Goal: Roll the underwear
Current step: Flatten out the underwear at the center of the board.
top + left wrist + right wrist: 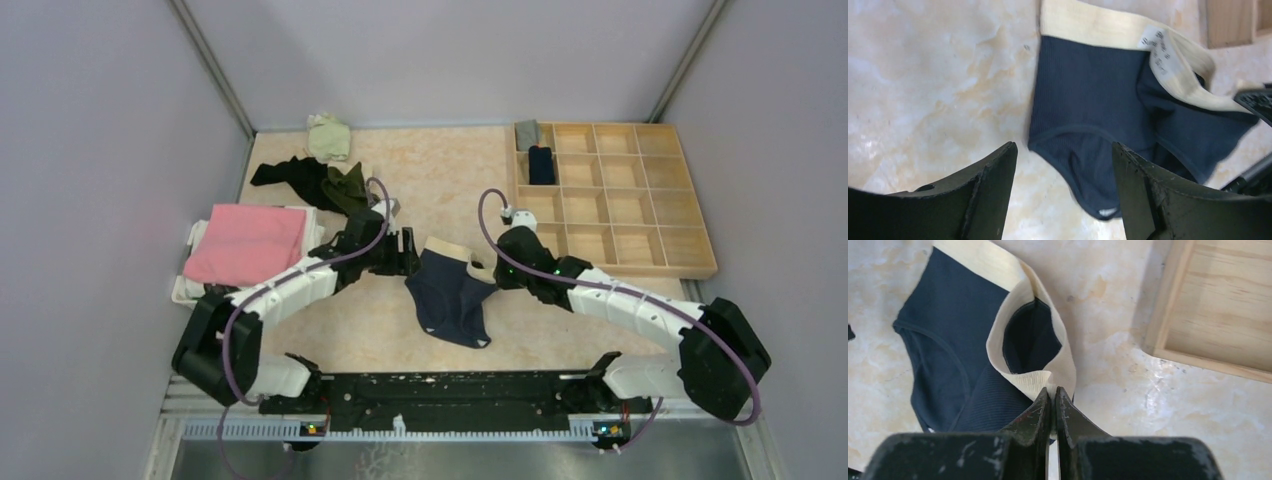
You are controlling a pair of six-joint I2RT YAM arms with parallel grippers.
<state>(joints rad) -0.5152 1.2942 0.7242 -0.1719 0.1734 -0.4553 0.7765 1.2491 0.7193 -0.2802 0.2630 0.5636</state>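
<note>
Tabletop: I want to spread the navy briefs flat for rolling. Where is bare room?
Bare table lies far-centre, between the dark clothes pile and the wooden tray, and in the near strip between the navy briefs and the base rail. Crowded left: pink cloth.

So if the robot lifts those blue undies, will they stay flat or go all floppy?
Probably floppy: the navy underwear lies crumpled and folded over itself. Its beige waistband bends into a loop where the right tool seems to pinch it, so it would likely dangle. Thin cloth, so probably light.
</note>
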